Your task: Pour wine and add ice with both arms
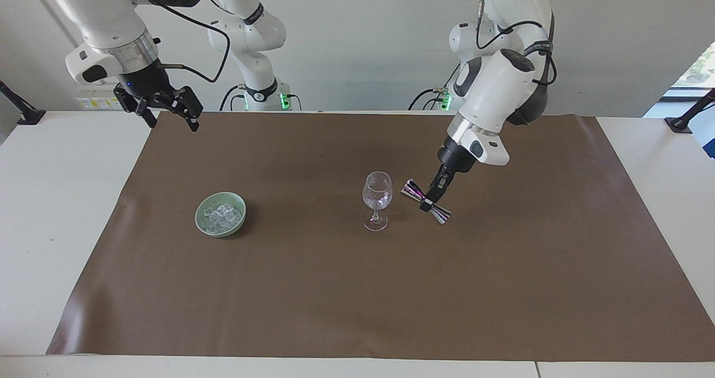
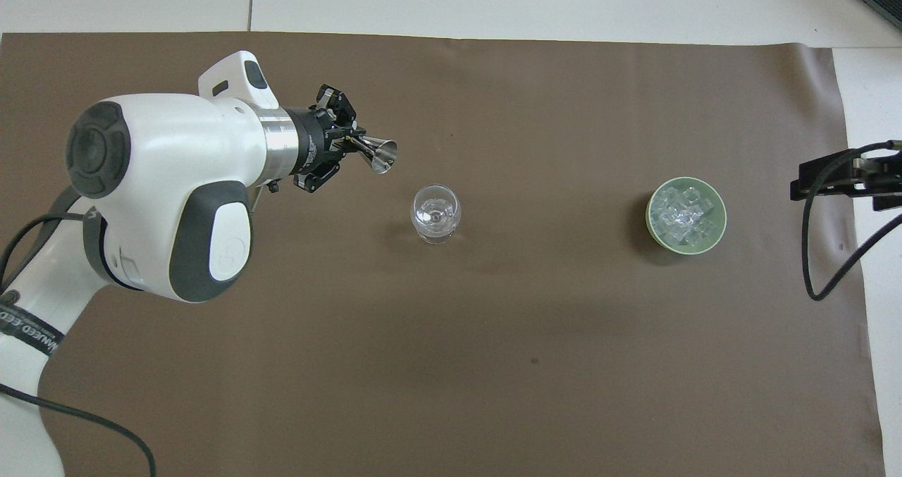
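Observation:
A clear stemmed wine glass point(image 1: 377, 191) stands upright at the middle of the brown mat; it also shows in the overhead view point(image 2: 435, 213). My left gripper point(image 1: 431, 197) is shut on the waist of a silver double-cone jigger point(image 1: 426, 201), tilted and held over the mat beside the glass, toward the left arm's end. In the overhead view the left gripper point(image 2: 337, 146) holds the jigger point(image 2: 379, 156) clear of the glass. The ice point(image 1: 222, 216) is heaped in a green bowl point(image 1: 199, 219) toward the right arm's end. My right gripper point(image 1: 167, 110) is open and waits over the mat's side edge.
The brown mat point(image 1: 357, 288) covers most of the white table point(image 1: 61, 210). In the overhead view the bowl point(image 2: 650, 218) with the ice point(image 2: 683, 218) lies between the glass and the right gripper point(image 2: 845, 179). A cable loops below the right gripper.

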You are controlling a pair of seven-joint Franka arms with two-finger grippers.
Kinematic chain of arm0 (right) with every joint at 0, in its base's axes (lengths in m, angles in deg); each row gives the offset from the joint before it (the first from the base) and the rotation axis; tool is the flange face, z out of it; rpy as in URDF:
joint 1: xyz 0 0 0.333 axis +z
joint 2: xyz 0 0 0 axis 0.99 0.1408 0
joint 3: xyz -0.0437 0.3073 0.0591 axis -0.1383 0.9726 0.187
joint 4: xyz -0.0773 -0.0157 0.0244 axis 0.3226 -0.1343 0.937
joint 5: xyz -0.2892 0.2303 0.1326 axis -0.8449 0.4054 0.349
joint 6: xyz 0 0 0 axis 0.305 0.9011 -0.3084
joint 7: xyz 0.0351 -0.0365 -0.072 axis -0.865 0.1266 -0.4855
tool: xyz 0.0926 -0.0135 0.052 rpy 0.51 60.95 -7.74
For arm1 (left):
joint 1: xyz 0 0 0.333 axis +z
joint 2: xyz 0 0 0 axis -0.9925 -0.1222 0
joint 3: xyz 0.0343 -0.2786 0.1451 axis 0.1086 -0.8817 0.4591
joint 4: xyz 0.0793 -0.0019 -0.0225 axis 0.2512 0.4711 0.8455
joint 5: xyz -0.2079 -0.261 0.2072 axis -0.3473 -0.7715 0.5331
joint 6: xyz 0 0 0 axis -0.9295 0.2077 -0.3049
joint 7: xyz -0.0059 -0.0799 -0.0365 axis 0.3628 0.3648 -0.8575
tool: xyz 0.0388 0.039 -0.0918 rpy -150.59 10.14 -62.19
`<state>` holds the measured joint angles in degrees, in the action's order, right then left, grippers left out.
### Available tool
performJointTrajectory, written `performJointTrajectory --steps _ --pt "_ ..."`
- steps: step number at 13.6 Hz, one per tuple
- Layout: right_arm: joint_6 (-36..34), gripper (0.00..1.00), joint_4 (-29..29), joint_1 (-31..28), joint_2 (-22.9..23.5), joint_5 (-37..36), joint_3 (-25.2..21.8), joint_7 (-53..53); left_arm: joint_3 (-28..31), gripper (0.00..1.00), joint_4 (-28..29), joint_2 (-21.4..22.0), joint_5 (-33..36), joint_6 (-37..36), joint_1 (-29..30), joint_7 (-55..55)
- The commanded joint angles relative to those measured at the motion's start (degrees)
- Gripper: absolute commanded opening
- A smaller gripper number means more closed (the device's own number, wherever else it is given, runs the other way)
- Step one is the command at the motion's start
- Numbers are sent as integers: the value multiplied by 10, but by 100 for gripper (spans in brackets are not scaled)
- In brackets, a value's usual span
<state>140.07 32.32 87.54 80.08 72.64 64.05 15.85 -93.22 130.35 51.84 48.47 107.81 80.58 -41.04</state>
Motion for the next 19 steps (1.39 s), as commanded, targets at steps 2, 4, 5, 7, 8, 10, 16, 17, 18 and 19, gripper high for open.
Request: performJointTrajectory --steps 2,4,5,7,8,10,16,17,18,19 --pt "-3 100 9 -5 -10 3 1 10 61 0 -30 -16 -115 -61 0 32" --pt "-3 100 9 -5 -10 3 1 10 102 0 -30 -17 -188 -85 3 37" --pt "-3 100 9 -5 -10 3 1 10 128 0 -30 -19 -227 -106 2 54" --pt "-4 100 8 -5 -11 3 -1 10 173 0 -30 -28 -295 -143 3 78" --pt "-7 100 9 -6 -12 2 -1 10 196 0 -30 -32 -324 -169 3 82" --pt "1 100 9 -7 -12 0 1 15 228 0 -30 -37 -362 -197 2 94" --pt "100 100 87 0 -9 3 14 18 326 0 -12 -80 -531 -275 3 140" --pt "120 100 103 1 -9 3 15 27 332 0 3 -79 -534 -282 6 157" --pt "141 100 124 1 -10 3 16 56 337 0 22 -75 -538 -282 6 166" --pt "152 100 138 1 -10 3 20 88 337 0 41 -75 -558 -282 9 175"
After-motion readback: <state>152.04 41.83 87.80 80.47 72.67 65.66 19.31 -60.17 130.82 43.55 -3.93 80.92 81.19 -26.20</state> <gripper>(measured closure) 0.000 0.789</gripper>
